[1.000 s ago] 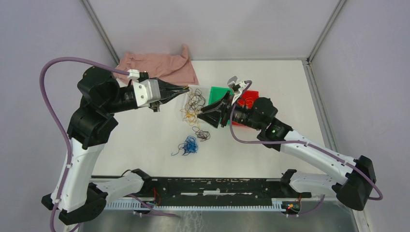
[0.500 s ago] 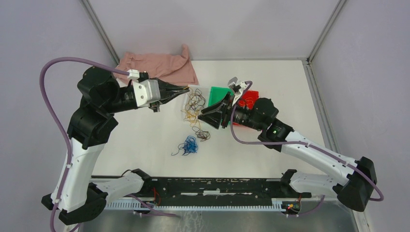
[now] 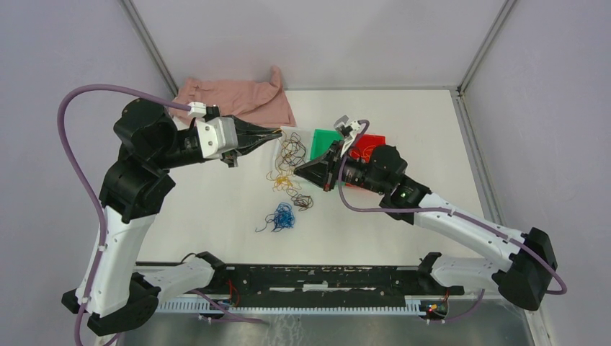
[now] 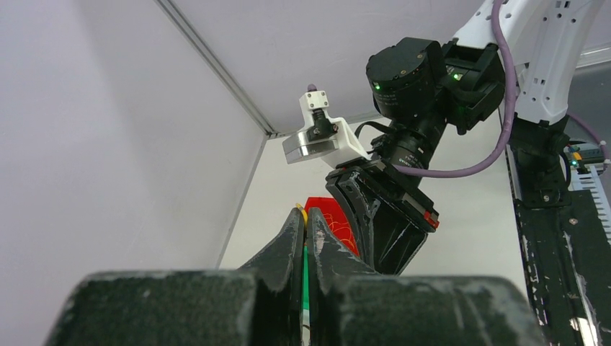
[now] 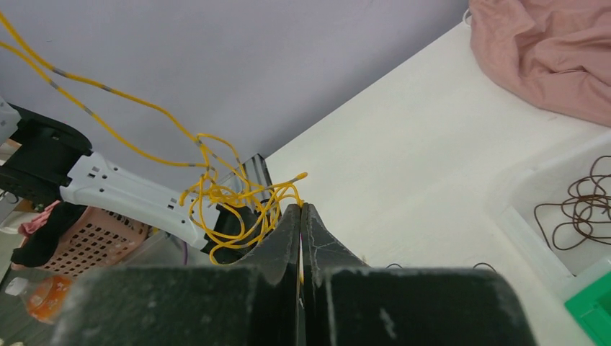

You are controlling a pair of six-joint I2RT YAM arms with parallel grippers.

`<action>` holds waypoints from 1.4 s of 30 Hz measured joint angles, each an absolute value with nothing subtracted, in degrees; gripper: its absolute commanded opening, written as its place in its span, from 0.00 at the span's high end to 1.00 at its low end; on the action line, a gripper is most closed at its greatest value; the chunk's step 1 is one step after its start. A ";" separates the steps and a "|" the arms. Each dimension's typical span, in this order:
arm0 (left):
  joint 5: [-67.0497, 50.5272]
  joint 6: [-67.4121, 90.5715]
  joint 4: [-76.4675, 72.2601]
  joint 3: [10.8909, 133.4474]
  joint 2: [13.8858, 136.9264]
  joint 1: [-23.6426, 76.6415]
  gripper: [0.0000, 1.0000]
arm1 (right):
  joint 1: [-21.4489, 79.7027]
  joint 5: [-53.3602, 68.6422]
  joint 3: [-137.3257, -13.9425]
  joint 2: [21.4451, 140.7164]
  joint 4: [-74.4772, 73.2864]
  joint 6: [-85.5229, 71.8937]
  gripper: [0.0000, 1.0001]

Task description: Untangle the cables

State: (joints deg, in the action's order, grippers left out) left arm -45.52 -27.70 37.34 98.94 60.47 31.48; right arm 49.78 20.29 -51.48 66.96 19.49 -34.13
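Grey walls (image 3: pixel 317 36) are closing in the worktop (image 3: pixel 447 130) on its left, far and right edges. The pink cloth (image 3: pixel 238 99) is taking up the far left corner. A row of bins is sitting mid-way along the far half: a clear bin (image 3: pixel 295 130), a green bin (image 3: pixel 328 138) and a red bin (image 3: pixel 372 144). Bare white surface is stretching along the right edge and across the near half, both sides of the blue cable (image 3: pixel 282 215). The left gripper (image 3: pixel 279 134) is hanging at the clear bin's far left corner with its jaws pressed together. In the wrist view a speck of yellow is showing at their tip, so it seems to be pinching the yellow cable (image 3: pixel 281 180). The right gripper (image 3: pixel 295 169) is reaching in from the bins' near side, jaws fully together at the edge of the yellow tangle. In its wrist view the loops are bunching right at the tips, and two strands are running up and away out of frame. A dark brown cable (image 3: pixel 292 150) is lying inside the clear bin. A second dark bunch (image 3: pixel 301 200) is lying on the worktop between the yellow and blue cables.
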 measured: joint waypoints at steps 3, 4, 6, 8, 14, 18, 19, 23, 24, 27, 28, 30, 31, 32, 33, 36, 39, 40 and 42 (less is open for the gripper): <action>-45.30 -27.70 37.36 98.94 60.42 31.48 0.97 | 49.78 17.58 -51.20 65.36 17.45 -33.17 1.00; -45.25 -27.70 37.36 98.94 60.38 31.48 0.97 | 49.78 16.51 -50.92 64.42 16.67 -32.71 1.00; -45.19 -27.70 37.39 98.94 60.29 31.48 0.97 | 49.74 13.74 -50.17 62.08 14.72 -31.51 1.00; -45.17 -27.73 37.43 98.94 60.16 31.48 0.97 | 49.39 10.28 -49.15 59.18 12.38 -30.20 1.00; -45.15 -27.77 37.65 98.94 59.83 31.48 0.97 | 45.71 -0.84 -44.84 51.27 6.07 -28.51 1.00; -45.01 -27.99 38.24 98.94 59.51 31.48 0.97 | 43.62 -7.84 -43.00 46.76 1.37 -28.18 1.00; -44.93 -28.23 38.68 98.94 59.37 31.48 0.97 | 43.07 -9.98 -42.81 45.23 0.08 -28.03 1.00; -43.27 -30.37 39.72 98.94 58.59 31.48 0.97 | 41.82 -17.02 -42.85 40.69 -3.55 -26.76 1.00; -42.39 -31.05 39.83 98.89 58.33 31.48 0.97 | 41.60 -18.70 -42.92 40.05 -4.56 -26.37 1.00; -39.40 -33.15 39.24 98.26 57.17 31.48 0.97 | 41.12 -23.79 -43.31 39.13 -8.05 -25.08 1.00; -37.95 -34.00 38.79 97.95 56.66 31.48 0.97 | 41.10 -25.12 -43.42 39.11 -8.95 -24.82 1.00; -35.40 -35.64 38.04 97.60 55.94 31.48 0.97 | 40.99 -27.68 -43.42 39.05 -10.76 -24.38 1.00; -34.13 -36.60 37.50 97.51 55.68 31.48 0.97 | 40.95 -28.86 -43.42 39.09 -11.90 -24.29 1.00; -32.69 -37.45 36.84 97.47 55.42 31.48 0.97 | 40.82 -30.06 -43.42 39.09 -13.06 -24.27 1.00; -31.03 -38.28 35.94 97.38 55.20 31.48 0.97 | 40.77 -31.03 -43.42 39.05 -13.93 -24.29 1.00; -25.45 -40.45 31.90 96.29 54.30 31.48 0.97 | 40.38 -34.02 -43.42 38.94 -16.47 -24.60 1.00; -19.33 -42.57 26.92 94.85 53.56 31.48 0.97 | 39.72 -36.25 -43.42 38.96 -18.81 -25.30 1.00; -17.30 -43.38 24.95 94.61 53.56 31.48 0.97 | 39.48 -36.73 -43.42 38.94 -19.42 -25.61 1.00; -12.88 -45.19 20.34 94.50 53.93 31.48 0.97 | 38.98 -37.63 -43.42 38.96 -20.56 -26.04 1.00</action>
